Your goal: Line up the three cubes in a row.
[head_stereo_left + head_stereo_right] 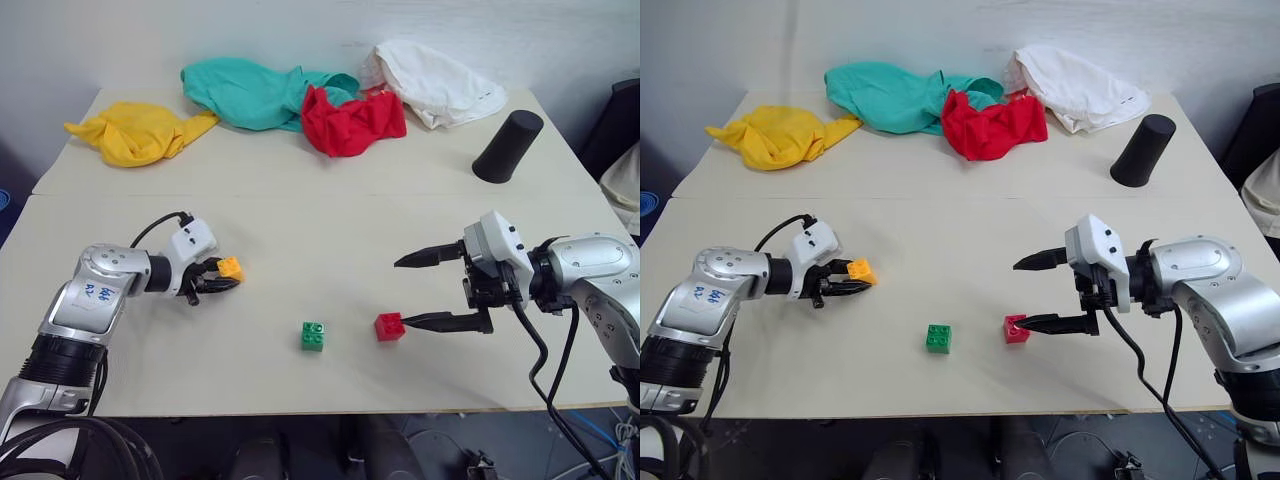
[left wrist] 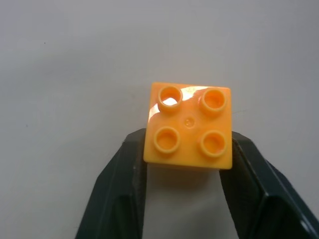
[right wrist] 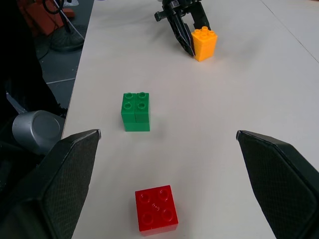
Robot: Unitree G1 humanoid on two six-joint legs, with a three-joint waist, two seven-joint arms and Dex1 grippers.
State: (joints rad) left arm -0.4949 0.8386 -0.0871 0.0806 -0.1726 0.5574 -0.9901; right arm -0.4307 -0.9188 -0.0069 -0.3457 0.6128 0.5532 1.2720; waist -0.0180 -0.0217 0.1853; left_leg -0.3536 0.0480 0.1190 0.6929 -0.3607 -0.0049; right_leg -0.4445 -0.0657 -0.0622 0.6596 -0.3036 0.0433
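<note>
The left tool is clamped on the small yellow-orange studded plastic brick, toward the counter's left edge. Its fingers pinch only the brick's near end, so it could twist or slip out when moved. The right tool gapes wide, empty, just beside the red brick, which a careless sweep could knock. The green brick sits near the front edge.

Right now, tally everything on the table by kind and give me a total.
Toy bricks: 3, namely the orange brick, the green brick and the red brick.
Cloths: 4, namely the yellow cloth, the green cloth, the red cloth and the white cloth.
Black cylinder: 1.
Total: 8.
</note>
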